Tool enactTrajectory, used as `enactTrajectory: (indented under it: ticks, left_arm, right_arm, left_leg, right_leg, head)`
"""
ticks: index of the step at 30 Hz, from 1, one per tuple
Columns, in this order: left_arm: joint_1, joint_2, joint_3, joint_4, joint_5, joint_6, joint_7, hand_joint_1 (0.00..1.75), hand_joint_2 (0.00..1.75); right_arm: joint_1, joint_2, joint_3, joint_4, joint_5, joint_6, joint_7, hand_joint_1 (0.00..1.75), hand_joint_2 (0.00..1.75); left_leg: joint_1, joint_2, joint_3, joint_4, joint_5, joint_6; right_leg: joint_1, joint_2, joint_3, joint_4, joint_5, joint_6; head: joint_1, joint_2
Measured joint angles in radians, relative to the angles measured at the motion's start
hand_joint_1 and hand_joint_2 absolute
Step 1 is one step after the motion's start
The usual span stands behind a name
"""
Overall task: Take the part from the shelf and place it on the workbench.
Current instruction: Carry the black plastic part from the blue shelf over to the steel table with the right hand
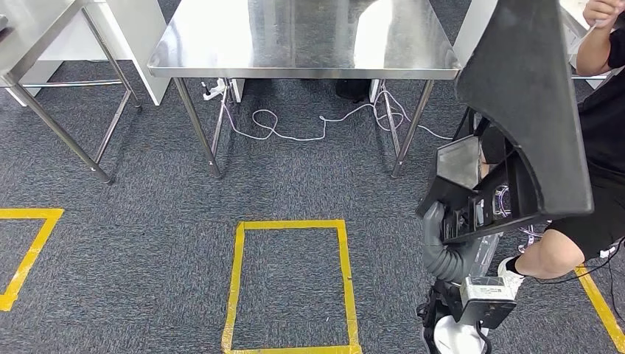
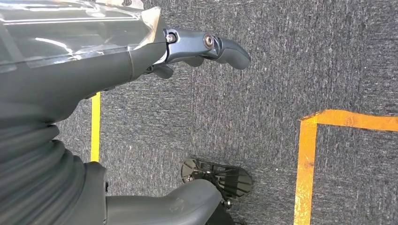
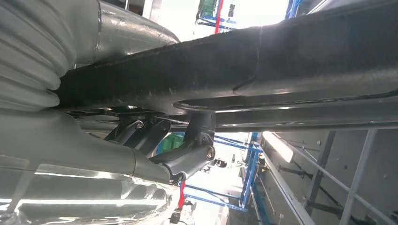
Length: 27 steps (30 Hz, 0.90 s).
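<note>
A large black moulded part (image 1: 527, 96) stands tilted at the right of the head view, held up by my right hand (image 1: 472, 210) gripping its lower end. In the right wrist view the part (image 3: 281, 61) runs as a long dark bar across the picture, and my right hand's fingers (image 3: 187, 154) curl against its underside. The steel workbench (image 1: 295, 37) lies ahead, its top bare and shiny. My left hand (image 2: 187, 51) hangs over the carpet with fingers apart and nothing in it.
A person (image 1: 597, 147) in black stands close at the right, beside the part. A second steel table (image 1: 29, 29) is at the far left. Yellow tape (image 1: 291, 225) marks a square on the carpet before the workbench. White cables (image 1: 295, 129) lie under the bench.
</note>
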Motion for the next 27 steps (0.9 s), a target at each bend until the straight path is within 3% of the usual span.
enactTrajectory:
  ticks: [27]
  left_arm:
    - [0.0,0.0,0.0,0.0,-0.01,-0.005,-0.006,0.0,1.75]
  right_arm:
    - [0.015,-0.008,0.003,0.0,-0.002,-0.002,-0.001,1.75,1.75]
  left_leg:
    - [0.0,0.0,0.0,0.0,0.0,0.0]
  right_leg:
    - [0.0,0.0,0.0,0.0,0.0,0.0]
  head:
    - [0.0,0.0]
